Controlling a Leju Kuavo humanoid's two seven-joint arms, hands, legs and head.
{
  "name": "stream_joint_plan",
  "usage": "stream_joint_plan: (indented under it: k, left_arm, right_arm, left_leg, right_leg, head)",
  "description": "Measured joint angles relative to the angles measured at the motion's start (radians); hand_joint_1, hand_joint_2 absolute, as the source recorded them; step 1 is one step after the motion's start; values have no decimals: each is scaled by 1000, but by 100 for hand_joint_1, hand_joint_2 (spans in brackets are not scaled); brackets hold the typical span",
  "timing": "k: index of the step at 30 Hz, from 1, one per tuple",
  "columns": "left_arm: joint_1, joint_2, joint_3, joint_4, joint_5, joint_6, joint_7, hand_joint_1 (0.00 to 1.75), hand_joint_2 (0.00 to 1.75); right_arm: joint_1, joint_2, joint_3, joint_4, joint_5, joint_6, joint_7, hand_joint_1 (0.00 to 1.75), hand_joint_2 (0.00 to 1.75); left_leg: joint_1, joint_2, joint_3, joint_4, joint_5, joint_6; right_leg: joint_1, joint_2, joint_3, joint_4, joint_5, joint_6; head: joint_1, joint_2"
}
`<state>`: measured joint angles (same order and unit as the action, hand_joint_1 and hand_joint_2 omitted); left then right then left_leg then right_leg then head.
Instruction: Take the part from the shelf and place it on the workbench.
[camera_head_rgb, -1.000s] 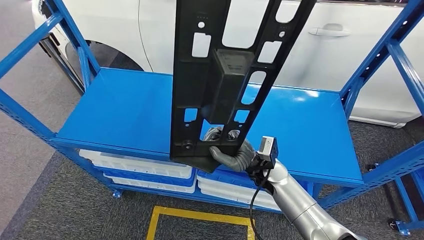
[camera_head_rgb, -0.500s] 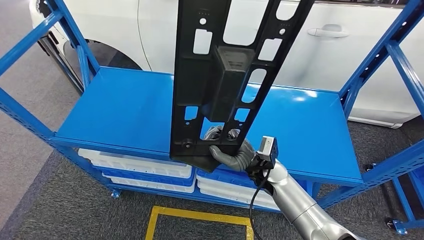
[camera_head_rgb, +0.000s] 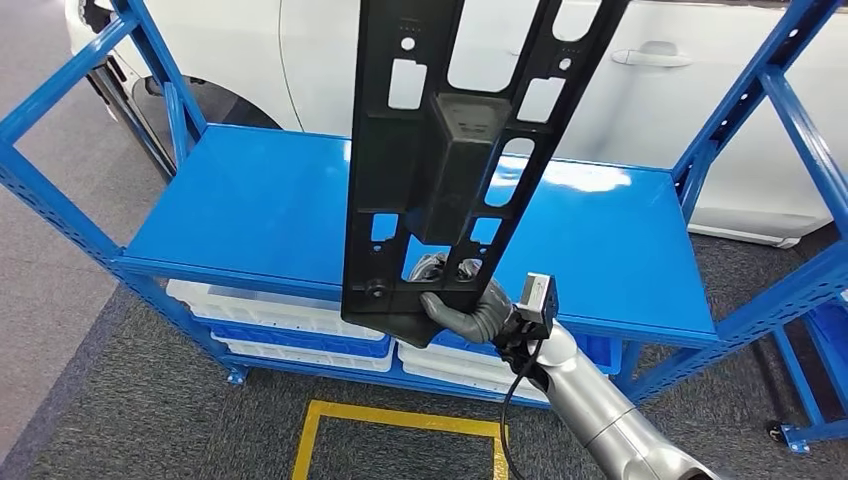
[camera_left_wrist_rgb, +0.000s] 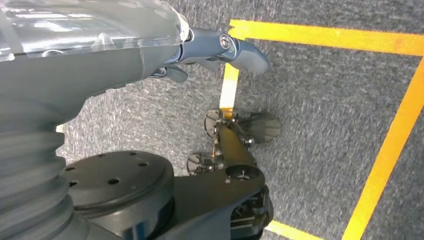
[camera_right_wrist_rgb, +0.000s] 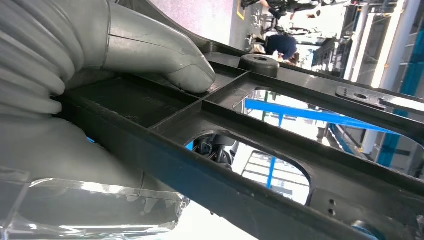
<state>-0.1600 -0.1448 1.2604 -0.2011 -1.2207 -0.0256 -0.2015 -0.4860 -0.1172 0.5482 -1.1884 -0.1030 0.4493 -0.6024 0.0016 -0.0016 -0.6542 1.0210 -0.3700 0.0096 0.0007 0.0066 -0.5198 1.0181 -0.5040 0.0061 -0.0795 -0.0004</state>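
Above the blue shelf deck (camera_head_rgb: 250, 215): long black plastic part (camera_head_rgb: 440, 170), held upright and tilted slightly, lower end near the deck's front edge, upper end out of the head view.
White car (camera_head_rgb: 700, 120): parked just behind the shelf frame.
Part, build: flat ribbed panel with many cut-outs and a raised box-shaped block at mid-length; probably stiff and fairly light, though long enough to swing and lever hard against a grip at 1 end.
Part, surface: smooth moulded plastic, likely a little slippery; thin webs between the openings judged the weakest spots.
Right hand (camera_head_rgb: 462, 303): clamped on the part's bottom edge, thumb (camera_right_wrist_rgb: 165, 60) pressed flat into a ribbed pocket, other fingers wrapped behind the panel.
Best hold: solid rim or rib crossings as now, not the thin webs; a slow carry advised to limit sway.
Left hand (camera_left_wrist_rgb: 220, 47): hanging over grey carpet with yellow floor tape (camera_left_wrist_rgb: 325, 37), holding nothing, fingers loosely extended.
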Motion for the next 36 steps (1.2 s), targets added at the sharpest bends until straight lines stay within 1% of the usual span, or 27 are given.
stream_joint_plan:
  k: [2, 3, 4, 5, 7, 8, 9, 10, 12, 14, 15, 17, 18, 19, 20, 22, 23, 24, 25, 27, 29, 30, 31, 33, 34, 35, 36]
  left_arm:
    - [1, 0, 0, 0, 0, -1, 0, 0, 175]
    - [2, -1, 0, 0, 0, -2, 1, 0, 175]
    - [3, -1, 0, 0, 0, -2, 1, 0, 175]
    - [4, -1, 1, 0, 0, -2, 1, 0, 175]
    - [4, -1, 1, 0, -2, -2, 1, 0, 175]
    - [4, -1, 1, 0, -2, -2, 1, 0, 175]
    - [4, -1, 1, 0, -3, -1, 1, 0, 175]
    - [4, -1, 1, 0, -3, -1, 2, 0, 175]
    - [2, -1, 1, 0, -2, -1, 2, 0, 175]
    - [-1, -1, 1, 0, 1, -1, 0, 0, 175]
    - [-2, -1, 1, 0, 2, -1, -1, 0, 175]
    - [-2, -1, 1, 0, 4, -1, -4, 0, 175]
    - [-3, -1, 1, 0, 4, -1, -5, 0, 175]
    - [-4, -1, 1, 0, 5, -1, -5, 0, 175]
    - [-5, -1, 1, 0, 5, -1, -5, 0, 175]
    - [-5, 0, 1, 0, 5, -1, -5, 0, 175]
    - [-4, -1, 1, 0, 4, -2, -5, 0, 175]
    - [-4, -1, 2, 0, 4, -2, -5, 0, 175]
    - [-4, -1, 2, 0, 4, -2, -5, 0, 175]
    - [-4, -1, 2, 0, 4, -2, -5, 0, 175]
    - [-4, -1, 2, 0, 4, -2, -5, 0, 175]
    - [-5, -1, 2, 0, 3, -2, -4, 0, 175]
    - [-5, -1, 2, 0, 2, -2, -3, 0, 175]
    - [-3, -2, 2, 0, -1, -2, -1, 0, 175]
    - [-2, -2, 2, 1, -2, -2, 0, 0, 175]
    - [-2, -2, 2, 1, -3, -2, 2, 0, 175]
    - [-2, -2, 2, 1, -4, -2, 4, 0, 175]
  right_arm:
    - [-1, 0, -1, 0, 0, 0, 0, 168, 175]
    - [-1, 0, -1, 0, 0, 0, 0, 168, 175]
    - [-1, 0, 0, 0, 0, 0, 0, 168, 175]
    - [-1, 0, 0, -1, -1, 0, 0, 168, 175]
    - [0, 0, -1, -1, -1, 0, 0, 168, 175]
    - [0, 0, -1, -1, -1, -2, 0, 168, 175]
    - [1, 0, -1, -1, -1, -4, 1, 168, 175]
    - [2, 0, -1, -1, -1, -7, 1, 168, 175]
    - [4, 0, -2, -2, -4, -10, 1, 168, 175]
    - [5, 0, -8, -7, -11, -9, 1, 168, 175]
    - [6, 0, -12, -9, -16, -9, 0, 168, 175]
    - [11, -2, -23, -11, -27, -5, 1, 168, 175]
    - [14, -3, -31, -11, -32, -2, 1, 168, 175]
    - [17, -5, -40, -12, -35, 1, 1, 168, 175]
    - [20, -7, -48, -13, -37, 2, 1, 168, 175]
    - [28, -8, -60, -17, -37, 2, 3, 168, 175]
    - [34, -8, -65, -19, -35, 2, 5, 168, 175]
    - [40, -8, -68, -22, -34, 2, 8, 168, 175]
    - [45, -8, -71, -24, -32, 2, 10, 168, 175]
    - [50, -8, -75, -31, -29, 2, 12, 168, 175]
    - [51, -7, -80, -42, -25, 0, 14, 168, 175]
    - [52, -7, -83, -49, -22, -2, 15, 168, 175]
    - [54, -7, -86, -55, -19, -5, 17, 168, 175]
    - [62, -6, -94, -66, -12, -10, 21, 168, 175]
    - [66, -5, -98, -71, -9, -12, 23, 168, 175]
    - [70, -4, -102, -77, -6, -11, 26, 168, 175]
    - [74, -3, -106, -82, -4, -10, 29, 168, 175]
  left_leg:
    - [1, -1, -5, -3, 8, -10]
    - [2, -2, -13, 4, -4, -15]
    - [2, -3, -24, 27, -35, -20]
    - [4, -3, -37, 71, -82, -23]
    - [7, -3, -65, 198, -175, -30]
    - [8, -3, -70, 250, -194, -33]
    - [8, -3, -62, 276, -191, -34]
    - [9, -3, -39, 267, -171, -35]
    - [9, -3, 57, 150, -132, -30]
    - [4, -5, 143, 19, -136, -19]
    - [1, -6, 162, -13, -145, -13]
    - [0, -6, 158, -23, -134, 1]
    - [2, -3, 152, -27, -123, 9]
    - [4, -1, 142, -30, -110, 18]
    - [5, 2, 131, -33, -96, 24]
    - [1, 6, 101, -32, -71, 31]
    - [-1, 7, 85, -31, -59, 30]
    - [-2, 8, 69, -30, -48, 30]
    - [-3, 8, 53, -27, -37, 28]
    - [-4, 9, 23, -20, -18, 24]
    - [-6, 8, 3, -13, -1, 16]
    - [-6, 8, -1, -13, 7, 11]
    - [-5, 8, -5, -14, 17, 5]
    - [-2, 5, -11, -15, 25, -6]
    - [-1, 4, -19, -1, 4, -12]
    - [1, 2, -32, 32, -37, -16]
    - [3, 2, -47, 85, -92, -19]
  right_leg:
    - [-1, -2, -7, -9, 12, -11]
    - [-3, -3, -15, -14, 23, -19]
    - [-6, -5, -25, -20, 37, -27]
    - [-7, -7, -36, -23, 49, -33]
    - [-5, -7, -61, -23, 70, -38]
    - [-4, -8, -75, -22, 80, -37]
    - [-4, -8, -90, -20, 90, -36]
    - [-4, -8, -104, -18, 100, -34]
    - [-4, -7, -129, -12, 118, -28]
    - [-3, -6, -144, -7, 134, -17]
    - [-3, -6, -146, -8, 142, -11]
    - [-5, -5, -147, -12, 157, 1]
    - [-6, -4, -153, -6, 150, 6]
    - [-6, -2, -164, 15, 122, 11]
    - [-7, -2, -180, 55, 78, 15]
    - [-10, -2, -215, 186, -26, 21]
    - [-12, -2, -225, 249, -51, 24]
    - [-13, -2, -223, 288, -51, 25]
    - [-13, -2, -204, 293, -31, 25]
    - [-14, -2, -111, 195, 14, 21]
    - [-9, -2, -6, 47, 3, 11]
    - [-6, -2, 20, 4, -9, 6]
    - [-1, -1, 29, -19, -14, 0]
    - [-1, -3, 17, -26, 6, -15]
    - [-2, -5, 8, -30, 19, -23]
    - [-4, -7, -4, -34, 33, -30]
    - [-4, -8, -17, -34, 47, -34]
  head:
    - [0, 0]
    - [0, 0]
    - [0, 0]
    - [0, 0]
    - [0, 0]
    - [0, 0]
    - [0, 0]
    - [0, 0]
    - [0, 0]
    - [0, 0]
    - [0, 0]
    - [0, 0]
    - [0, 0]
    - [0, 0]
    - [0, 0]
    - [0, 0]
    - [0, 0]
    - [0, 0]
    - [0, 0]
    - [0, 0]
    - [0, 0]
    - [0, 0]
    - [0, 0]
    - [0, 0]
    - [0, 0]
    - [0, 0]
    - [0, 0]
